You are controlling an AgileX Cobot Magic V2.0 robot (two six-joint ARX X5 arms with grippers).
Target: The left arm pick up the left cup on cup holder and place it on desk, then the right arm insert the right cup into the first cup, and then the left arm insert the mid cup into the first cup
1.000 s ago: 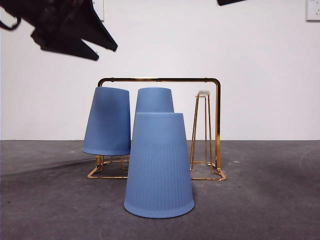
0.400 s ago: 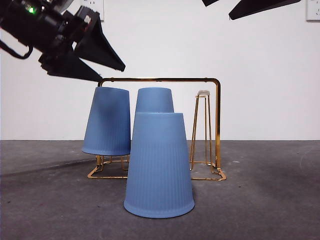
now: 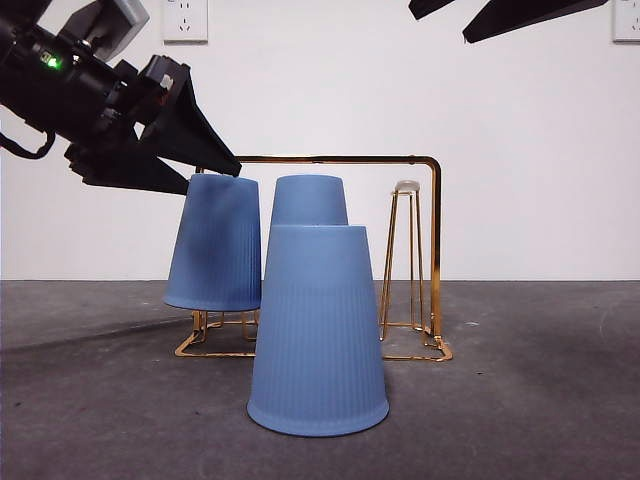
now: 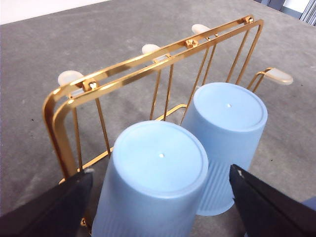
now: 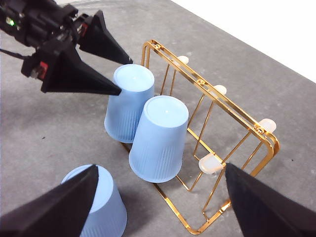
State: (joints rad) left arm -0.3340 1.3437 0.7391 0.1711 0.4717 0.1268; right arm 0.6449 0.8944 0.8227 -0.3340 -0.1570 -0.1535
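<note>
A gold wire cup holder [image 3: 432, 250] stands on the dark grey desk [image 3: 540, 400]. Two upside-down blue cups sit on its pegs: a left cup [image 3: 214, 245] and a mid cup [image 3: 310, 200]. The white-tipped right peg [image 3: 407, 186] is bare. A third blue cup [image 3: 318, 335] stands upside down on the desk in front of the holder. My left gripper [image 3: 213, 178] is open, its jaws on either side of the left cup's [image 4: 158, 182] top. My right gripper [image 3: 470, 15] is open and empty, high above the holder [image 5: 237, 128].
The white wall [image 3: 520, 120] rises behind the desk, with a socket [image 3: 185, 18] at the upper left. Open desk lies to the left and right of the holder. The cup on the desk [image 5: 96, 202] stands close in front of the rack's cups.
My left gripper has come down until its open jaws straddle the left cup's top. That cup has not moved. The right gripper shows more at the top right.
</note>
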